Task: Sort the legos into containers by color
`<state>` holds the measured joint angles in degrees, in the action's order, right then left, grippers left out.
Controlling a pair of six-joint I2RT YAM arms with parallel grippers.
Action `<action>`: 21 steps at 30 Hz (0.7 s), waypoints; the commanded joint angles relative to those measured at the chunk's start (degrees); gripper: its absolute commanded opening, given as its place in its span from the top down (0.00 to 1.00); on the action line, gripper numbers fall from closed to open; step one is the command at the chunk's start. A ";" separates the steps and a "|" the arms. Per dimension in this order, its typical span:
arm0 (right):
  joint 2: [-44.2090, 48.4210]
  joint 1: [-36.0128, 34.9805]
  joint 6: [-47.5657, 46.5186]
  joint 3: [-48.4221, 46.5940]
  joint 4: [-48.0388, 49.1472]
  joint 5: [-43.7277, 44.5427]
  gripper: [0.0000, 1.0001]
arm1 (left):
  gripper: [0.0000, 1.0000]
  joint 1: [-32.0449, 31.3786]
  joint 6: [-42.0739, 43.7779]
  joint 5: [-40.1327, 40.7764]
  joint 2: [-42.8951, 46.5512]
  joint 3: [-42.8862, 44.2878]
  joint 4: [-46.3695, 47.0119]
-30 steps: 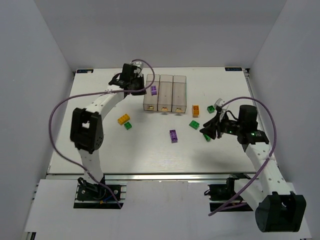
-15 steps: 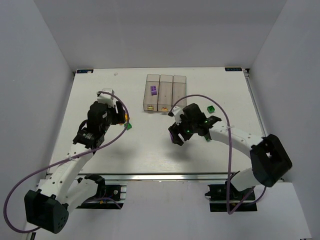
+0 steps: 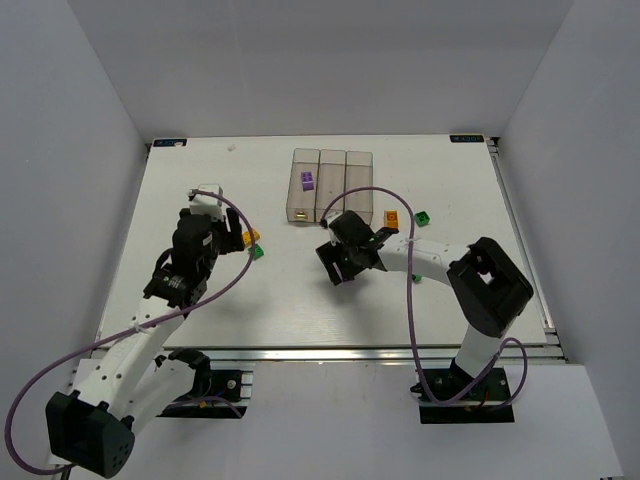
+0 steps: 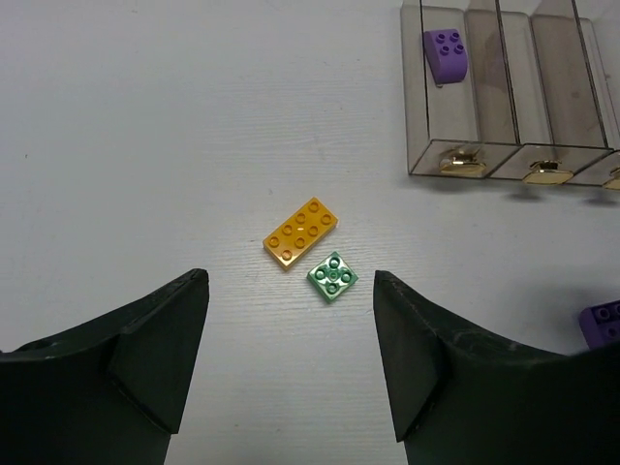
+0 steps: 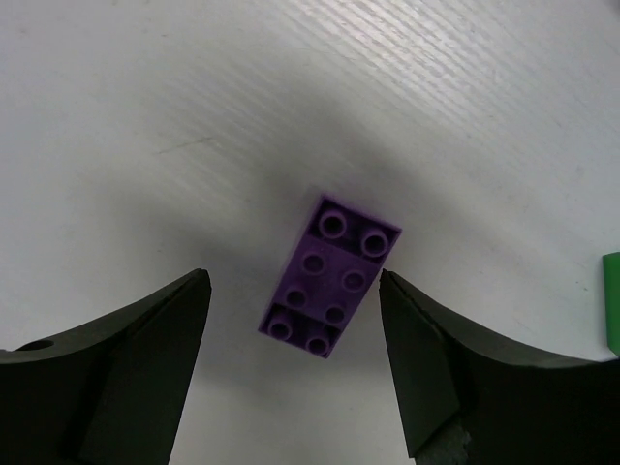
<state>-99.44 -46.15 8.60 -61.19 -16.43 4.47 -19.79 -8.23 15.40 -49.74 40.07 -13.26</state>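
The left fingers (image 4: 155,358) are standing wide apart, released, with nothing between them. Just ahead of their tips, an orange-yellow eight-stud plastic brick (image 4: 301,232) is lying flat on the white bench (image 4: 145,116). A small green four-stud plastic brick (image 4: 332,277) is sitting just beside it, nearer the fingers and a little toward the right-hand one. Whether the two bricks are touching at a corner cannot be told.

Farther ahead, and off to the right of these fingers, three clear greyish plastic bins (image 4: 504,97) are standing joined in a row. Each is showing a yellowish tag (image 4: 463,163) at the end facing the fingers. A short purple plastic brick (image 4: 446,53) is resting inside the bin on the left of the row as these fingers face it, toward its far end.

The right fingers (image 5: 136,368) are likewise hanging open, gripping nothing. A long purple eight-stud plastic brick (image 5: 329,278) is lying studs-up on the bench in the gap between them. It is sitting at a slant to the fingers and touching neither one. Out beyond the right-hand finger, the edge of a green plastic piece (image 5: 611,300) is peeking in at the border of the wrist view.

From overhead, the right fingers are hovering over the long purple brick and hiding most of it. Behind them, alongside the right forearm, a second orange-yellow brick (image 3: 392,217) and another small green brick (image 3: 423,217) are lying near each other, to the side of the bins.
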 commanded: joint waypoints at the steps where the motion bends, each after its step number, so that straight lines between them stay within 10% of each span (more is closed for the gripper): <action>1: -1.72 0.01 2.74 -1.92 0.16 5.11 0.24 | 0.21 -0.25 0.76 1.30 2.01 0.62 0.60; 10: -4.01 0.18 2.12 -2.53 -0.01 3.71 0.40 | 0.21 -0.77 0.94 1.57 3.42 0.44 0.86; 17: -1.48 0.01 -4.89 -3.50 0.25 0.03 0.92 | 0.20 -0.77 0.76 0.78 3.68 0.27 1.04; 21: 4.68 0.01 -12.80 -6.30 0.43 -7.54 0.98 | 0.20 -0.77 0.93 -1.07 3.59 0.18 1.39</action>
<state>-101.45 -46.00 2.17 -62.72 -17.04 2.66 -20.38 -7.73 15.77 -47.33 40.07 -13.19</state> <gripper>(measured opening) 0.429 0.799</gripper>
